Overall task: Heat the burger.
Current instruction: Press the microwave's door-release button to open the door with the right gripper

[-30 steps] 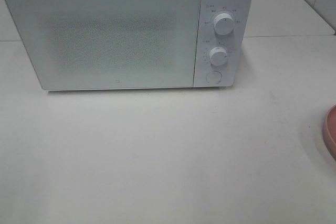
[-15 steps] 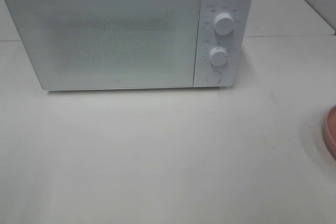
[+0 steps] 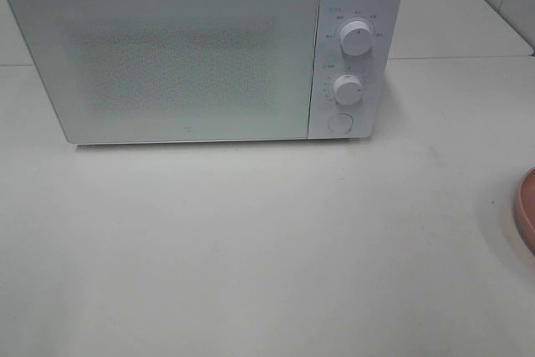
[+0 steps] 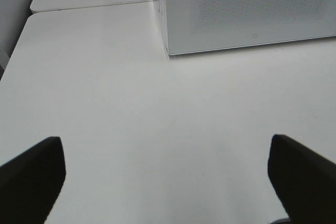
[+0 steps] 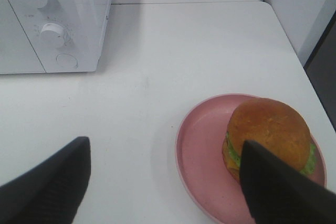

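White surfaces fill the high view, and we find nothing changed from the earlier frames. The microwave stands on the same spot at the far left-centre of the worktop with its door shut. Its upper knob, lower knob and round button are as they were, and the sliver of pink plate sits at the same place on the right edge.

On the left, the left tool is released. Its two dark fingers are spread wide with only bare worktop between them. It hangs over the near left part of the worktop, and the microwave's near left corner lies beyond it, well apart.

On the right, the right tool is likewise released and grasps nothing; its jaws stand wide apart. The burger rests on the plate, toward the plate's right side, near the worktop's right edge and well to the right of the microwave. Its brown bun faces up, with green lettuce showing at its edge. The burger lies not between the right tool's jaws but to the right of their gap. The finger nearer the worktop's right edge covers the burger's near side in the wrist view, and we cannot tell whether it touches the bun or hangs above it. The gap between the jaws frames bare worktop and the plate's left rim.
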Controlling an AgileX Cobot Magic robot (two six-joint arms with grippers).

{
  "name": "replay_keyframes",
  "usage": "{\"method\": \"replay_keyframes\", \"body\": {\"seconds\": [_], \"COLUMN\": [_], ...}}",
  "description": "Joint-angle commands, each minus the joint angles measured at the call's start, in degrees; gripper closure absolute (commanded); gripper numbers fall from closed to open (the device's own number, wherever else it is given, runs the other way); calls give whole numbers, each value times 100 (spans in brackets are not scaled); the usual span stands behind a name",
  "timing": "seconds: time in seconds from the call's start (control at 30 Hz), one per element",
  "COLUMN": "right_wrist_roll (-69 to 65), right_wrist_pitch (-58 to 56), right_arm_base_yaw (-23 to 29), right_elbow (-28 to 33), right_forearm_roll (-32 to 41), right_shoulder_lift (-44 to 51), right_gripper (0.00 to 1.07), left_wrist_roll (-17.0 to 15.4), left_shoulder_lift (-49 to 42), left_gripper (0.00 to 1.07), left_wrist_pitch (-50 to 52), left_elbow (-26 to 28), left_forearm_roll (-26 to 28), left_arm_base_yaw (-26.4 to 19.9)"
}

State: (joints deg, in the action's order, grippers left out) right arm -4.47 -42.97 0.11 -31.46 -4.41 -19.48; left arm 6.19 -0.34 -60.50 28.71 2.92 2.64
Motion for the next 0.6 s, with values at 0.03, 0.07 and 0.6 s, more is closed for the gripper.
{"method": "replay_keyframes", "body": {"seconds": [0.03,0.07,0.6], "right_wrist_roll": [6,6,6], "right_wrist_pitch": [407,407,2200], "right_arm_base_yaw": [17,17,17], "right_elbow": [-57,-57,-57], "right_forearm_roll": [-23,-23,-40], "right_shoulder_lift": [-321,-321,-1782], "right_gripper": [32,32,32], "left_wrist_roll": [0,0,0], "left_shoulder_lift": [-132,-132,-132], "left_gripper": [9,9,9], "left_wrist_pitch": [86,86,86], "left_elbow": [-23,-23,-23], "left_forearm_roll": [11,11,11], "left_arm_base_yaw": [23,23,23]}}
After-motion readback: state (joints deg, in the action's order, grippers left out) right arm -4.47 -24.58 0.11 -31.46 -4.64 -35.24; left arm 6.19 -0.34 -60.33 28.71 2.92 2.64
